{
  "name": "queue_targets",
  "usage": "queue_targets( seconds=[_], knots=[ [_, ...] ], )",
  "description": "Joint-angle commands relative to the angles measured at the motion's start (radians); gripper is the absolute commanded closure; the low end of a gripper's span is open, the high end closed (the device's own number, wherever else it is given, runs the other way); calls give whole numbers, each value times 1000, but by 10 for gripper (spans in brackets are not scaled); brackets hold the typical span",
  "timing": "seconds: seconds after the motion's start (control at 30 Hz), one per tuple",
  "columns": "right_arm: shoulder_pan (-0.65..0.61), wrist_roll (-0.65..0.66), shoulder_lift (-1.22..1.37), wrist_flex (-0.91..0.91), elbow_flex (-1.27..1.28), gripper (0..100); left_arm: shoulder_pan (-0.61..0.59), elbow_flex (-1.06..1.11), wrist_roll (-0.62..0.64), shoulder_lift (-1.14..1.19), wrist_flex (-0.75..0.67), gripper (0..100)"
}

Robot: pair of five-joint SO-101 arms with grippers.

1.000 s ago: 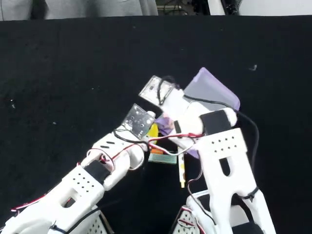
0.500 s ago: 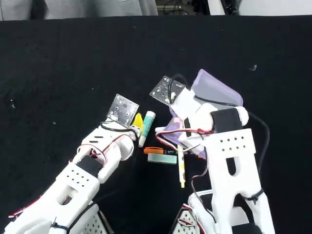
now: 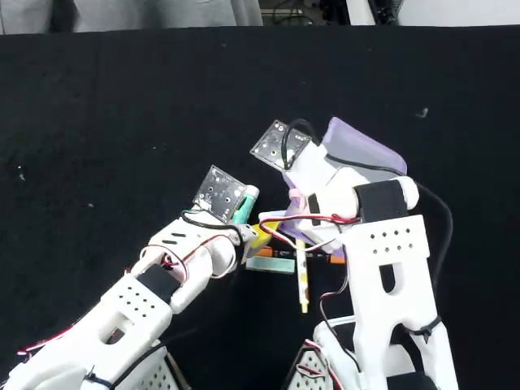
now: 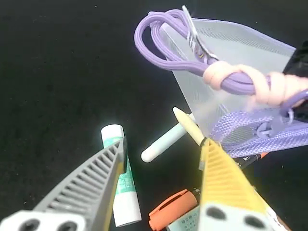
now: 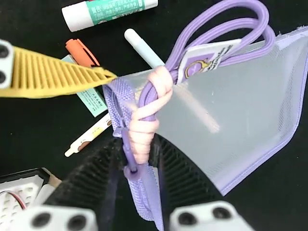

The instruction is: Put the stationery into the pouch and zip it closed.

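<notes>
**A:** Where is the pouch [image 5: 240,110]?

**B:** Over the table [image 3: 122,106], to the right of the loose stationery. The right gripper [image 5: 137,142] has it by one corner. Its black fingers are drawn in narrow on the purple webbing and the pink knotted cord there.

**A:** Which way does it run?

**B:** In the high view its long axis runs diagonally. The held corner is nearest the arms and the body stretches off to the far right. The strap loop [image 4: 154,36] trails out from the held end. I can't tell whether the zip is open.

**A:** And the left gripper [image 4: 162,144]?

**B:** It's spread wide with nothing in it, hanging over the stationery. The yellow finger [image 4: 221,178] is just beside the pouch's webbing.

**A:** What lies beneath it?

**B:** The glue stick [image 4: 122,192] lies by the grey finger, with its white cap pointing to the table's far side. The white pen [image 4: 156,149] slants between the two fingertips, one end running under the pouch's edge. The orange marker [image 4: 171,215] is just beside the glue stick.

**A:** Anything else?

**B:** A spotted pen [image 3: 303,280] lies lengthwise near-to-far between the two arms, one end toward their bases.
</notes>
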Motion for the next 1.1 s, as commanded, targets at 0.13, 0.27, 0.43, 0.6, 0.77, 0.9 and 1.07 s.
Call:
queue_targets(
  seconds=[0.13,0.27,0.43,0.6,0.77,0.9,1.07],
  knots=[
    [8,2,-2,-2,-56,987,16,-45,-5,-3,8,737],
    [8,2,-1,-3,-56,987,16,-44,-5,-12,9,737],
    [9,2,-1,-3,-56,987,18,-42,-3,-175,141,737],
    [9,2,-1,-3,-54,987,24,18,-6,-382,213,737],
    [9,0,-1,-3,-54,987,68,48,-8,-404,210,737],
    [9,-18,-1,-3,-54,987,67,48,-8,-290,100,737],
    [9,-14,-1,-3,-54,987,67,-51,-5,-34,41,737]
  ],
)
